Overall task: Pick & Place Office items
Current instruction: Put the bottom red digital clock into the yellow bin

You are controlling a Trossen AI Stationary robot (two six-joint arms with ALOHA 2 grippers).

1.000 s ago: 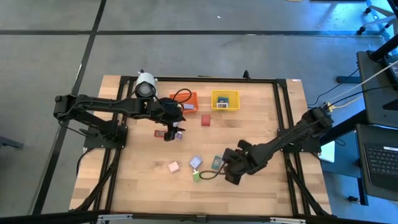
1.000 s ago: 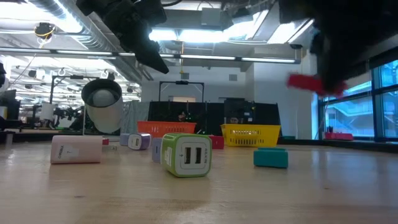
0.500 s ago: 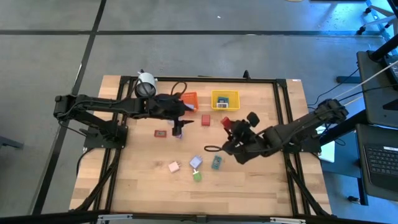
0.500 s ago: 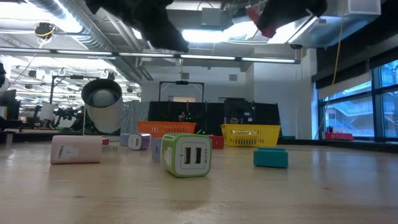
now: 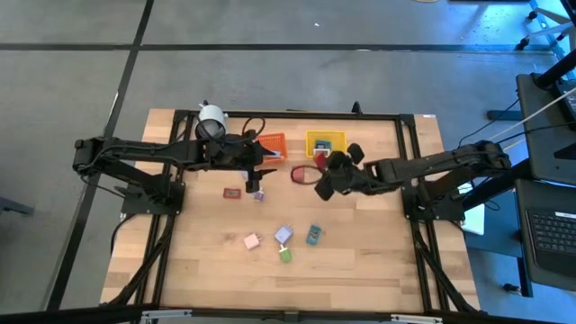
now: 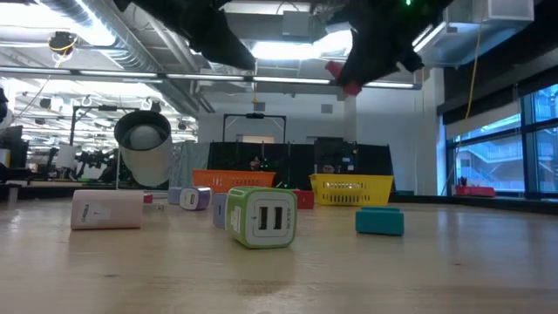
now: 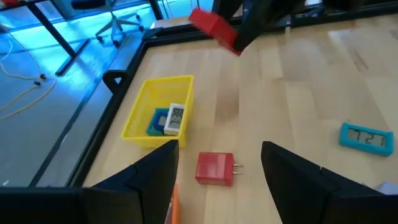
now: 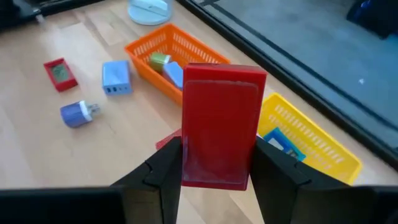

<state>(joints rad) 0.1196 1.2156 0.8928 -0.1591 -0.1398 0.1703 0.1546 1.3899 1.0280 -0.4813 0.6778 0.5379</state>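
We saw the right gripper (image 8: 217,177) clamped on a red block (image 8: 221,124), held in the air just beside the yellow bin (image 5: 325,144) and above the table (image 5: 378,261). The left gripper (image 7: 217,168) hung with its fingers apart, holding nothing, near the orange bin (image 5: 273,144). The other small blocks, among them a green one (image 6: 261,216) and a teal one (image 6: 380,221), lay scattered on the table.

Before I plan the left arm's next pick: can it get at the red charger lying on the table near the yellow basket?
Probably yes. The left claw is open, holds nothing, and the red charger lies uncovered just ahead. The right claw, holding a red block, hovers close by.
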